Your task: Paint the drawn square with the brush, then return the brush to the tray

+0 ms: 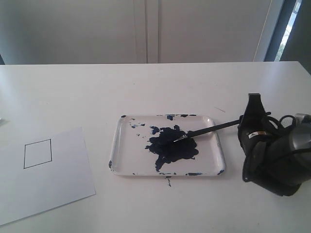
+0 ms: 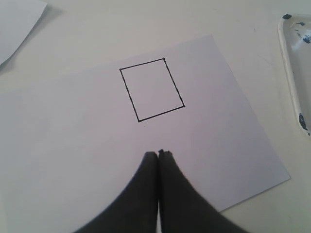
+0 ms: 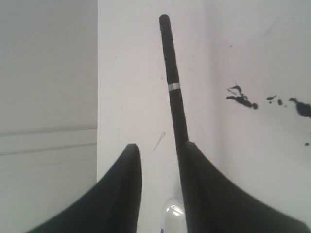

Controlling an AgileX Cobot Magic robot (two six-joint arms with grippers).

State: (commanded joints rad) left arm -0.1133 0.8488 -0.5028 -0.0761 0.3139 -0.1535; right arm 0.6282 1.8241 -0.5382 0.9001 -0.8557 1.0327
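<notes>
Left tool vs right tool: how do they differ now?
Left tool is shut; right tool stands open. Left tool hangs over the paper near the blank drawn square; right tool sits beside the tray, the brush handle along one finger. Both are black, and neither grips anything.

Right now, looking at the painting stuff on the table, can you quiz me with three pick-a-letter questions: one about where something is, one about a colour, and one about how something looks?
1. Where does the tip of the brush lie?
A) in a cup
B) in the tray
C) on the floor

2. What colour is the paint?
A) red
B) dark blue
C) green

3. How is the drawn square?
A) blank
B) half filled
C) all filled

Answers:
1 B, the tip rests in the blob inside the tray.
2 B, the blob looks dark blue, nearly black.
3 A, only white shows inside its outline.
</notes>
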